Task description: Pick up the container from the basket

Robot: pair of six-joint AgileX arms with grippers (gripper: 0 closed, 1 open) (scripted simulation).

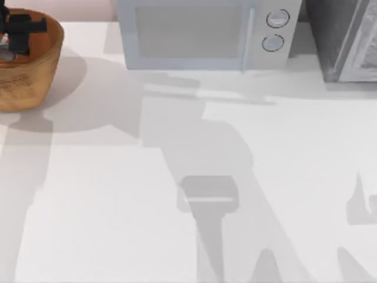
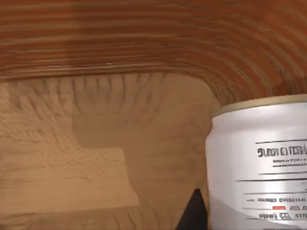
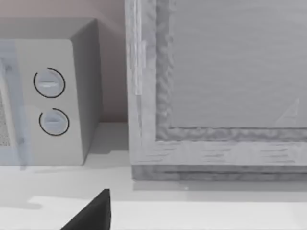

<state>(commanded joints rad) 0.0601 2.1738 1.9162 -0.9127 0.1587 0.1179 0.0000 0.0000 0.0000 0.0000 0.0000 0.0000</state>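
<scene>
White and smooth, the table (image 1: 118, 194) stretches under long grey shadows, with a pale grey box-shaped microwave oven (image 1: 206, 32) standing at its far edge as the main landmark. Two round dials (image 1: 277, 19) sit one above the other on the microwave's front panel. To the right of the microwave, just beside it, stands a grey, rough-textured cabinet-like block (image 1: 347, 38) with a framed front. Well to the left of the microwave, at the table's far left corner, rests the round, orange-brown woven wicker basket (image 1: 35, 71) with ribbed walls. My left arm's black gripper (image 1: 20, 29) hangs low over the basket's opening, left of the microwave. In the left wrist view the basket's ribbed inner wall (image 2: 144, 38) curves overhead and its paler woven floor spreads below. The small silver-white cylindrical container (image 2: 261, 165) with printed lines, small red marks and a pale yellowish top rim lies on its side inside the basket, very near the camera. One dark fingertip (image 2: 194, 213) of the left gripper shows just beside the container's wall; whether it touches I cannot tell, nor whether the fingers are spread or closed. In the right wrist view, a dark fingertip (image 3: 91, 213) of my right gripper sits above the table in front of the microwave and the grey block.
</scene>
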